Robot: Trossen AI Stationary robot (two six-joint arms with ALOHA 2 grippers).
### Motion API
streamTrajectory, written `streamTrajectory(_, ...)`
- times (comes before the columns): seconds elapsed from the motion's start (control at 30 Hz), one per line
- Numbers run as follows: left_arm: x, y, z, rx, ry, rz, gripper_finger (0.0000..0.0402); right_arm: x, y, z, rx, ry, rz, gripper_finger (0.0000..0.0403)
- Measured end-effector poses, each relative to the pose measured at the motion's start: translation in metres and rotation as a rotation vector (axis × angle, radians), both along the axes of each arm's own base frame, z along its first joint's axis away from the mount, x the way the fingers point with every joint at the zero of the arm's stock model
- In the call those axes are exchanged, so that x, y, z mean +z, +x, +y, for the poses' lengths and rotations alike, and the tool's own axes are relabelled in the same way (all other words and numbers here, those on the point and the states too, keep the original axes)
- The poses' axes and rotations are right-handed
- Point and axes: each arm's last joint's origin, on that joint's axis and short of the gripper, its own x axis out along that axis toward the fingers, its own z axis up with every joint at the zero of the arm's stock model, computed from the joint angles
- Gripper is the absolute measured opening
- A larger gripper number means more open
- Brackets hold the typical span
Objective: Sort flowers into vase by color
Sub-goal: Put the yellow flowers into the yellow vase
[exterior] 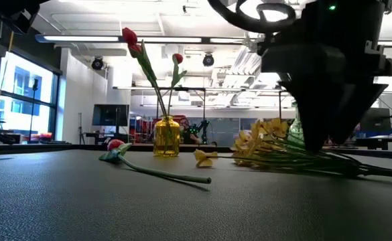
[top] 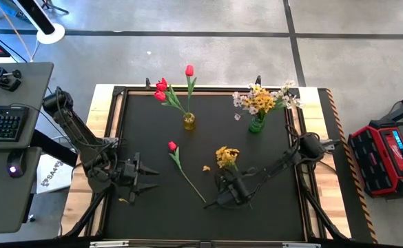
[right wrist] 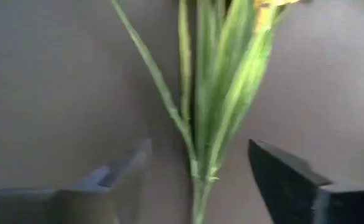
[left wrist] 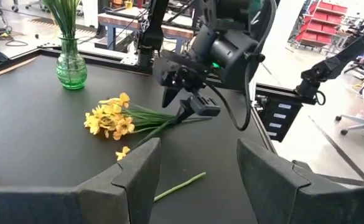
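Observation:
A yellow blossom spray (top: 226,157) lies flat on the black table, its green stems (right wrist: 197,168) pointing toward the near edge. My right gripper (top: 227,189) points down over those stems, open, with one finger (right wrist: 116,177) on each side and neither touching. A single red tulip (top: 172,146) lies on the table left of the spray. Red tulips stand in a yellow vase (top: 189,122). White and yellow sprays stand in a green vase (top: 257,124). My left gripper (top: 146,180) waits open near the table's left edge.
A loose yellow blossom (top: 206,168) lies between the tulip and the spray. The tulip's stem end (top: 202,200) reaches close to my right gripper. Both vases stand toward the far edge. A desk with a keyboard (top: 1,124) is beyond the table's left side.

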Motion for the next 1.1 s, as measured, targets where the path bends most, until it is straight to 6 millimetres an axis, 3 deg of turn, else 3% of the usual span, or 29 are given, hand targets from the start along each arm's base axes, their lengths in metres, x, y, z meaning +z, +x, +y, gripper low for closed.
streamTrajectory(0.17,0.0,-0.002,-0.002,-0.01,-0.008,0.0,0.02,-0.009,0.005,-0.004,0.008,0.04,-0.032,0.0303)
streamTrajectory(0.4,0.0,-0.004,-0.003,-0.022,-0.017,0.0,0.02,-0.022,0.009,-0.019,0.001,0.085,-0.023,0.029)
streamTrajectory(0.63,0.0,-0.004,-0.003,-0.022,-0.017,0.0,0.02,-0.024,0.016,-0.033,0.006,0.159,-0.008,0.0211)
streamTrajectory(0.87,-0.001,-0.004,-0.003,-0.022,-0.013,0.003,0.02,-0.025,0.016,-0.036,0.035,0.142,0.007,0.0084)
streamTrajectory(0.97,-0.001,-0.004,-0.003,-0.022,-0.013,0.003,0.02,-0.021,0.006,-0.037,0.021,0.129,0.073,0.0028)
streamTrajectory(1.03,-0.001,-0.004,-0.003,-0.022,-0.013,0.003,0.02,-0.015,-0.001,-0.038,-0.001,0.104,0.105,0.0009)
streamTrajectory(1.1,-0.001,-0.004,-0.003,-0.023,-0.013,0.003,0.02,-0.007,-0.005,-0.036,-0.02,0.087,0.091,0.0019)
